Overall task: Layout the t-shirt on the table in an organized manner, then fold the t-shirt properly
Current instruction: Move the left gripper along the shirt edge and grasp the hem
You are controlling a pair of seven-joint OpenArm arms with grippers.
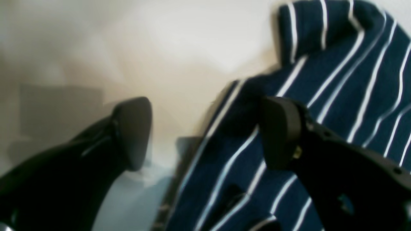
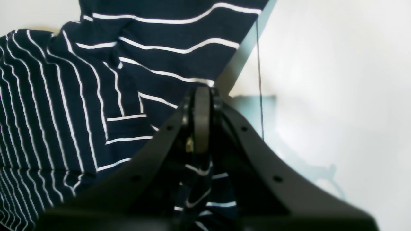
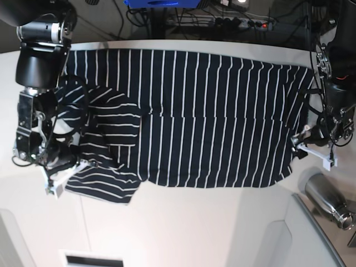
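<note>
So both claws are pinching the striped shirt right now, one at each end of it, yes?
Not quite. Only the right gripper is pinching the t-shirt; the right wrist view shows its jaws shut on the fabric. The left gripper stands open at the other end: in the left wrist view its fingers are spread wide, with the shirt's edge lying between them, not clamped.

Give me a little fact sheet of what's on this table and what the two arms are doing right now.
Garment: striped t-shirt, spread across the table, one end still bunched
Left tool: open at the shirt's edge, gripping nothing
Right tool: shut on the t-shirt at the bunched end
Other item: metal bottle lying near the left arm
Fold: not yet done
</note>
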